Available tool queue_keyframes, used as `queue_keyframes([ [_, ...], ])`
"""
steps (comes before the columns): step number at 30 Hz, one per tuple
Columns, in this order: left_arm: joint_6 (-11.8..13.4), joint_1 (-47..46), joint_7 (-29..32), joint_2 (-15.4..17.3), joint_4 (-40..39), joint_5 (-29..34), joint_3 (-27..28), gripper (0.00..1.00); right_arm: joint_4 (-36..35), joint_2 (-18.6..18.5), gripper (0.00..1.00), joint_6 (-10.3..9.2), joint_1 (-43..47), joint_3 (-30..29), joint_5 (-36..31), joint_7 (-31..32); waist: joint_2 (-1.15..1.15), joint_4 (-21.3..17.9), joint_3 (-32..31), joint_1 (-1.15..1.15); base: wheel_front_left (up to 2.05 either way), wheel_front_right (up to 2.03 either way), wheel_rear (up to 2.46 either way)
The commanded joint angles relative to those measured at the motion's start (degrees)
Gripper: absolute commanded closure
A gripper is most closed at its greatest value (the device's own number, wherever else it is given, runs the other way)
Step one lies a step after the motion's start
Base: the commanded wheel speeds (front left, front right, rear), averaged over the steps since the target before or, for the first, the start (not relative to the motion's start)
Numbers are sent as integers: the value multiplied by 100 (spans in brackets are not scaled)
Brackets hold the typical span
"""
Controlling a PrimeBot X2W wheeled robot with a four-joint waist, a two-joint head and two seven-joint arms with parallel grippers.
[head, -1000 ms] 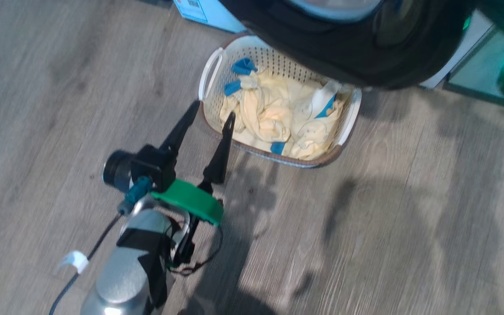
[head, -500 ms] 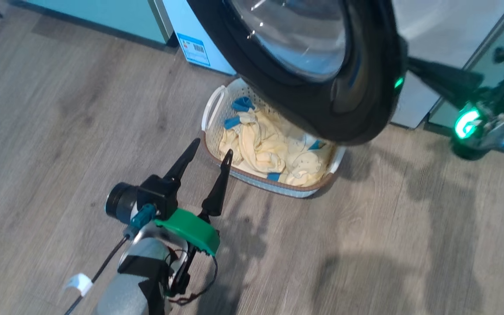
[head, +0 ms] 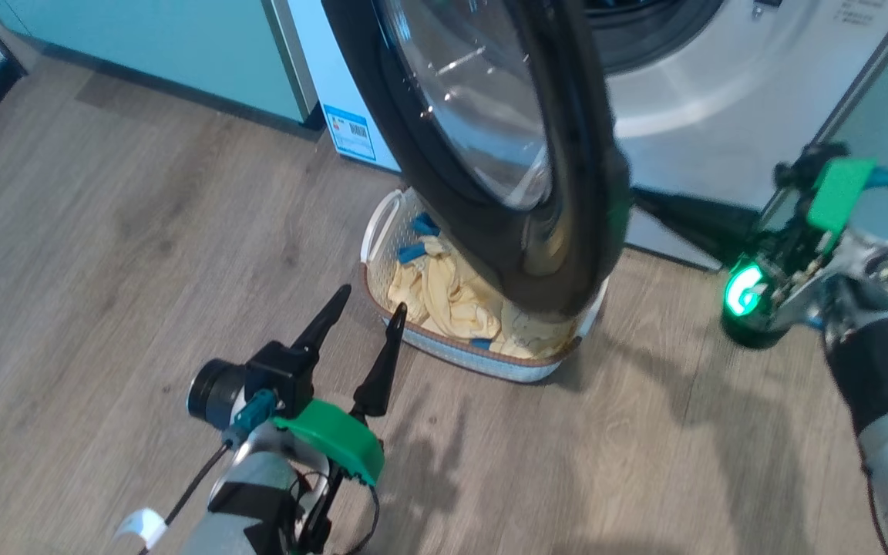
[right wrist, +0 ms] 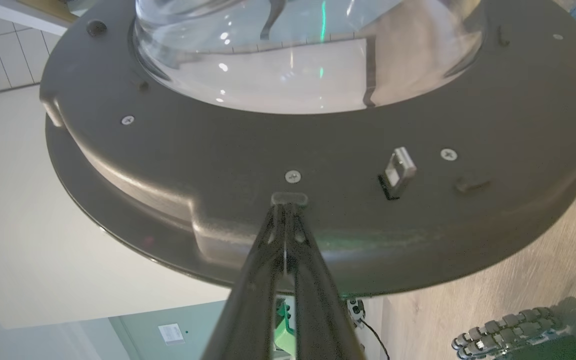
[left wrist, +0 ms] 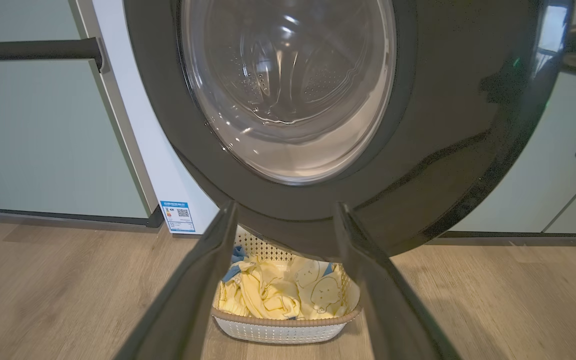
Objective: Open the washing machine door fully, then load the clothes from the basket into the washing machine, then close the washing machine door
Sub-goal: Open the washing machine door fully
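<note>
The washing machine door (head: pixel 567 231) stands swung out from the white washing machine (head: pixel 706 100), nearly edge-on in the head view. Its glass bowl window faces my left wrist camera, ringed by the black door (left wrist: pixel 468 125). Under it on the floor sits the cream basket (head: pixel 475 358) holding pale yellow clothes (head: pixel 444 297) with blue trim. My left gripper (head: pixel 371 302) is open and empty just left of the basket, framing the basket (left wrist: pixel 278 332) and clothes (left wrist: pixel 268 295). My right gripper (head: pixel 644 204) is shut, its tips (right wrist: pixel 289 199) pressed against the door's inner ring (right wrist: pixel 168 150).
Pale green cabinets (head: pixel 182 54) stand left of the machine, one with a dark bar handle (left wrist: pixel 33 50). A blue label (head: pixel 351 131) is low on the machine's front. A metal latch (right wrist: pixel 398 170) sticks out of the door's inner ring. Wood floor spreads to the left and front.
The head camera has tilted up, bringing the machine front and my right arm into view. The door has turned from facing me to nearly edge-on. My left gripper stays open beside the basket.
</note>
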Motion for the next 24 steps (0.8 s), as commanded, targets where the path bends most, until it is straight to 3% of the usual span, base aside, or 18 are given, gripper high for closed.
queue_keyframes([
  [1,-20,-76,-35,88,-153,47,205,0,-254,85,100,-15,-8,153,131,-31,0,7,-78,1,0,0,0],
  [15,-31,100,-35,88,-128,67,211,0,-694,85,100,-15,514,1509,1171,-557,0,92,-305,1,0,0,0],
  [24,-24,121,-35,88,-147,90,241,0,-729,85,100,-15,528,1888,1468,-811,0,81,-318,1,0,0,0],
])
